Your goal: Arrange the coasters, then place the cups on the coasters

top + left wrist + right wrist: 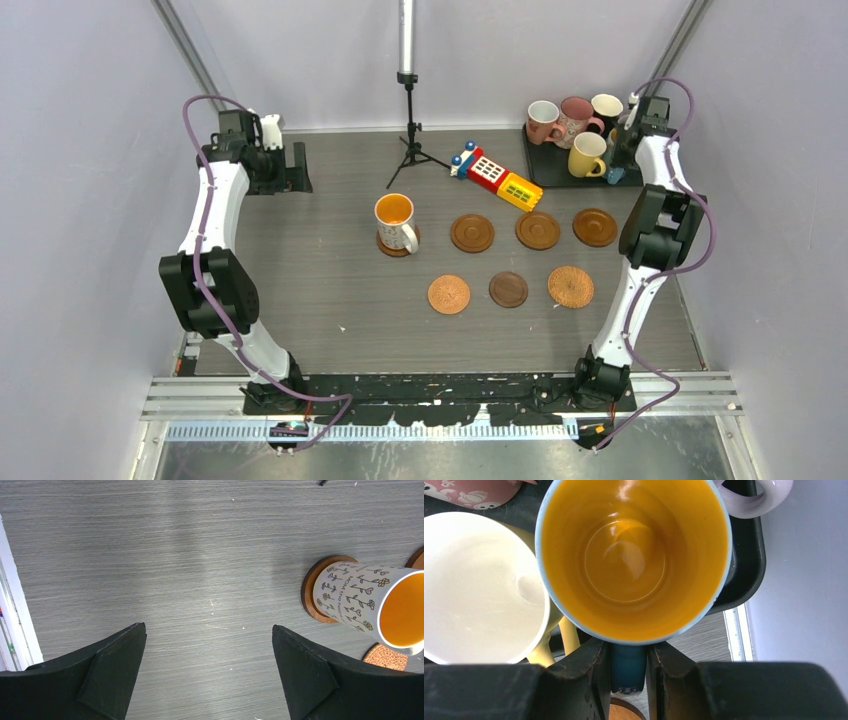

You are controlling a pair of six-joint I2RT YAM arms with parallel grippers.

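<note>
– Blue mug [634, 560]: where is it?
– On the black tray [545, 172], at two o'clock of the table, touching the yellow mug [479, 585]. The right gripper [628, 677] is pinched narrow on its handle [628, 662].
– Which step?
– Coasters look arranged. One carries the white patterned mug [396, 222]; six are bare. Next, I judge: lift straight up, clear of its neighbours, then carry it to the brown coaster [595, 227] nearest the tray.
– Left gripper [208, 630]?
– Wide, empty, at ten o'clock.
</note>
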